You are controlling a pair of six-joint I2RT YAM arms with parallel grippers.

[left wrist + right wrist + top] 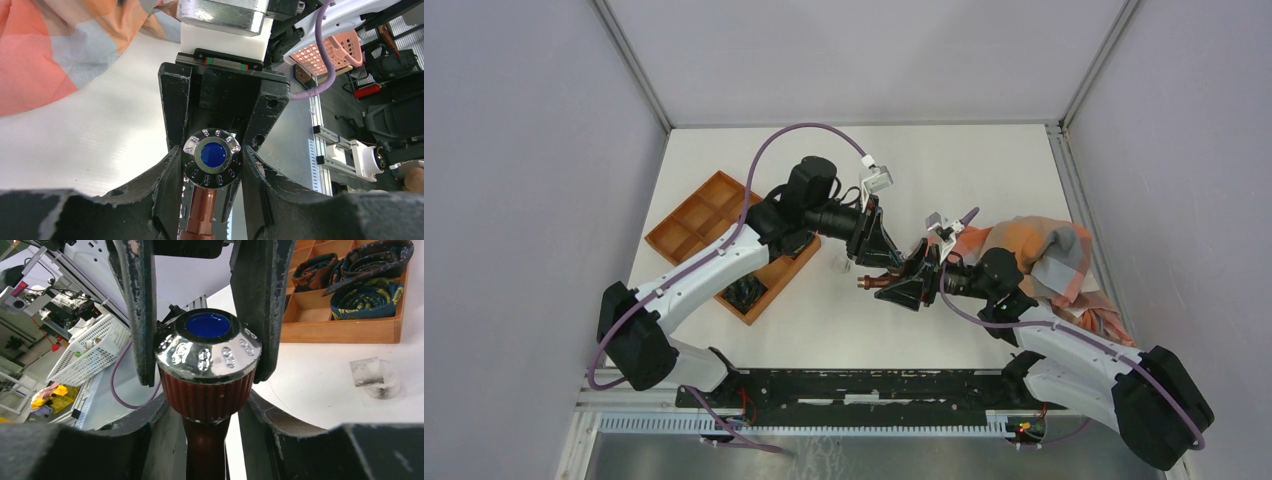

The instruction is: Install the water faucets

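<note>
The water faucet (871, 283) is held off the table between both grippers. In the left wrist view its round silvery knob with a blue centre (212, 155) faces the camera, with the copper-brown stem below it. My left gripper (210, 159) is shut on the knob's rim; it comes from the upper left in the top view (882, 266). My right gripper (205, 412) is closing on the dark ribbed collar and stem under the knob (207, 342), and reaches in from the right (904, 284). The faucet's far end shows in the top view.
An orange-brown compartment tray (709, 225) lies left of centre under the left arm, with rolled dark ties in it (367, 270). A plaid cloth (1044, 260) is bunched at the right. A small clear plastic piece (375, 377) lies on the white table near the grippers.
</note>
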